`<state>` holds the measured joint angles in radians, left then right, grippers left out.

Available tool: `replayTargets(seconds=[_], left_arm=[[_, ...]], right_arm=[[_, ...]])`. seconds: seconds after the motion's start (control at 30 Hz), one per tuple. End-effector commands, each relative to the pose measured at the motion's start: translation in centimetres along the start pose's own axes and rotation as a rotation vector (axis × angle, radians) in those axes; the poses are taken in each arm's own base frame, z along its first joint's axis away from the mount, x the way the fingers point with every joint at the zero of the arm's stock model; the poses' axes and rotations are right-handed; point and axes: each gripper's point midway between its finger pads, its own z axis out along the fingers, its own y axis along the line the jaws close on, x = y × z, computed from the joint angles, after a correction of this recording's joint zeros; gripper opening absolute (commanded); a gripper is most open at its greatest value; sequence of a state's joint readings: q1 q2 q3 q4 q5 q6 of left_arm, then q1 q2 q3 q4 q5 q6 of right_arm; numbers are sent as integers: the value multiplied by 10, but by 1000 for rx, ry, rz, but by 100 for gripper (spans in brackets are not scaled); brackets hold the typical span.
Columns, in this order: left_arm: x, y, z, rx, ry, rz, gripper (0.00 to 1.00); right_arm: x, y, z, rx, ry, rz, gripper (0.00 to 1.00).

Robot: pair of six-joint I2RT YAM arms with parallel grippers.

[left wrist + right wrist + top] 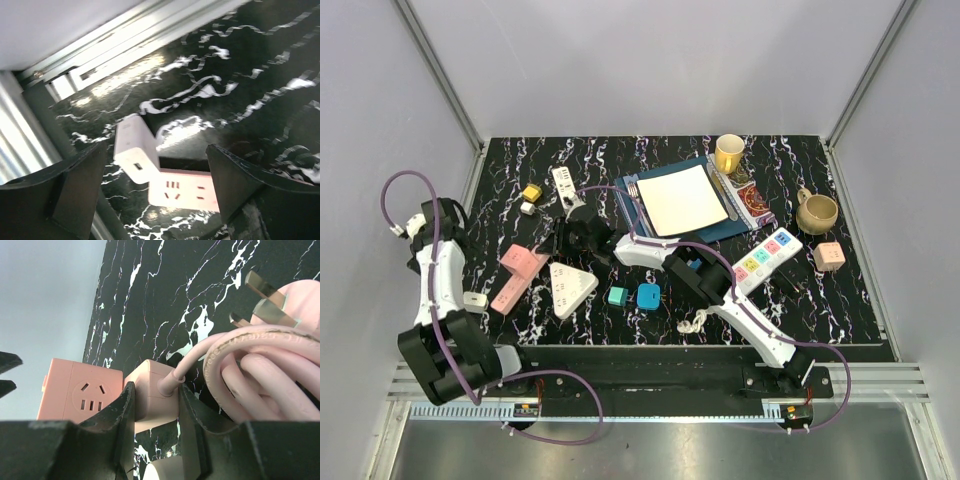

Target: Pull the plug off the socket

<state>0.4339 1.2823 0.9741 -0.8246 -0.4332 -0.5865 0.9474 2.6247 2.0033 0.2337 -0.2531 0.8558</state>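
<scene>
A black table (pixel 880 300) veined in white sits between plain grey walls. At its 9 o'clock edge the left gripper (pixel 156 152) stands wide open. Its fingers (pixel 75 190) flank a white adapter plug (pixel 131 142) that lies loose on the table below the metal rail (pixel 100 60), touching neither finger. Seen from above, this plug lies near the pink socket strip but apart from it, at the strip's 9 o'clock. The right gripper (pixel 156 390) is clamped on a pink socket block (pixel 147 397), and a pink cord (pixel 200 357) leaves the block. A second pink cube (pixel 80 390) sits against the block at 9 o'clock, its socket face showing. At 3 o'clock the cord lies coiled, with bare prongs (pixel 262 285). Farther out in the overhead view, a white triangular strip (pixel 570 288) lies at this claw's 5 o'clock. Beyond it are a teal cube (pixel 617 296) and a blue cube (pixel 648 295), with a white plate (pixel 680 198) at 2 o'clock.
</scene>
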Motion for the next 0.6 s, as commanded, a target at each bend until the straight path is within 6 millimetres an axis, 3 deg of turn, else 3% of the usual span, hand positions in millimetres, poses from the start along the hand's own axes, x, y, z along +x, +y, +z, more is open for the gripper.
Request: replayTargets(seconds=[0.0,0.1,0.37,0.57], left_arm=[[-18,-43,-23,251,-63,44,86],[-6,-77,-42,495,-26,133,89],[33,-128,-74,913,25,280,97],[41,-126,-72,903,48,316,98]], right_arm=[[15,-25,-14,107,80,-53,4],[16,-23,-13,98,86,-58,4],[23,-11,-15,-3,177,-45,7],[24,-17,-18,-38,222,-4,5]])
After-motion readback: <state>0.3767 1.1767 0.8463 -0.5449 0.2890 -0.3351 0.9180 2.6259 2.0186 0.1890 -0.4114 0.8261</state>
